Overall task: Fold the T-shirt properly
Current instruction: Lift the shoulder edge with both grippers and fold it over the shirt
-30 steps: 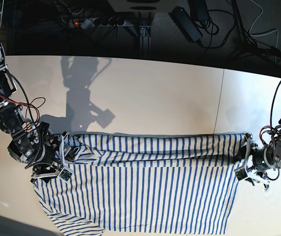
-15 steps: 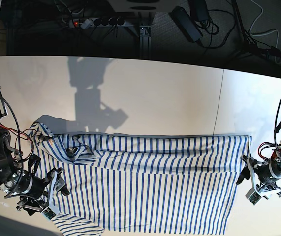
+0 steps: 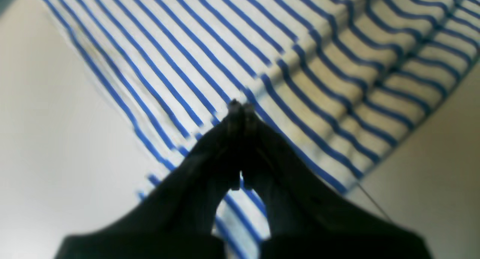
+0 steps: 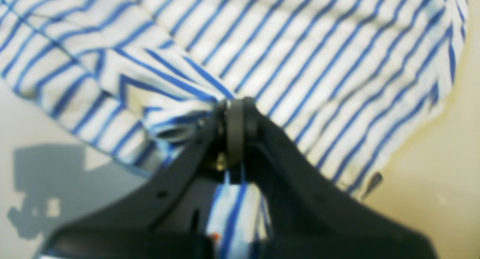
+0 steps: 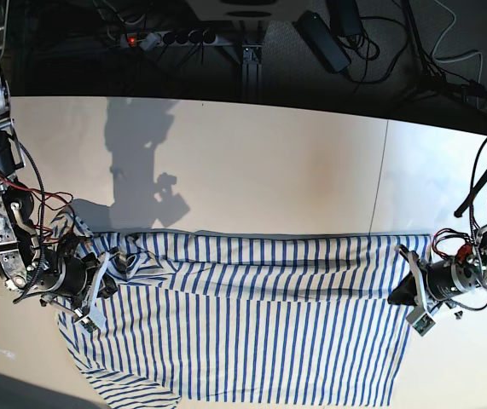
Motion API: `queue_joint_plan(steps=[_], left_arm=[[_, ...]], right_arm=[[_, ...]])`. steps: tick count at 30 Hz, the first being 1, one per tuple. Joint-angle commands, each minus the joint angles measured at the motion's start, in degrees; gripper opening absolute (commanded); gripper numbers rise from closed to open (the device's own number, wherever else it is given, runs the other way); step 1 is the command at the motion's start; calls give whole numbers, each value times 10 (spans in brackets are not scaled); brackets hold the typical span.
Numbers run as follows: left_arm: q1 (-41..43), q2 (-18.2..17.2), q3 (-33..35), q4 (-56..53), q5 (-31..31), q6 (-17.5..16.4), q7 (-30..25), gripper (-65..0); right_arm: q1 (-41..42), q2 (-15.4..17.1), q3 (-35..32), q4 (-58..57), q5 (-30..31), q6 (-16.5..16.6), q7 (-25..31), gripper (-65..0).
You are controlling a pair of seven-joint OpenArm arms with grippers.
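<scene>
The T-shirt (image 5: 252,341), white with thin blue stripes, lies spread across the table with its far part folded over in a long band. My right gripper (image 5: 111,273) is at the band's left end. In the right wrist view it (image 4: 236,105) is shut on a bunched pinch of the T-shirt (image 4: 300,45). A small dark tag (image 4: 375,181) shows at the cloth's edge. My left gripper (image 5: 399,296) is at the shirt's right edge. In the left wrist view it (image 3: 240,107) is shut, tips on the T-shirt (image 3: 187,45) at the fold edge.
The white table (image 5: 269,162) has a seam (image 5: 385,170) right of centre. Its far edge meets a dark floor with a power strip (image 5: 166,38) and cables. The shirt's lower left sleeve (image 5: 132,392) reaches the front edge of the view.
Half a second ago both grippers were nearer the front, off the folded band. Now both are back at its two ends. The left sleeve lies much as it did then.
</scene>
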Motion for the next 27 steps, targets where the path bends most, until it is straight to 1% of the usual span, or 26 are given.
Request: queue_joint_plan(steps=[1,4,9,12,14,18,21,25,27], left_arm=[[-11,-2,-6,7,-6,-12,1,-650],[-7,13,-6,2,-6,-9,40,-650],[-7,23,-6,-20,-6,-6,46,-650],[-7,28,-6,-46,-4,-6,45,-650],[-7,32,-6,-62,12,-6,40,-650],[-5,39,-6,-76,69,-6,23,-650],[0,41,-6,-76,97,-7,31,-650],[12,37,-6,-71,108,-9,48,-650],[29,26,-6,-53,105,-13,48,-650]], right_arm=[[12,9,13,-2,-2,33,14,-650],[7,9,23,-40,-5,33,23,-650],[6,8,23,-125,-5,33,37,-650],[4,7,23,-157,-5,33,39,-650],[4,7,23,-165,1,33,39,-650],[4,7,23,-165,23,33,38,-650],[4,7,23,-163,46,33,17,-650],[4,8,23,-159,74,34,-38,-650],[-3,14,24,-157,85,34,-50,-650]])
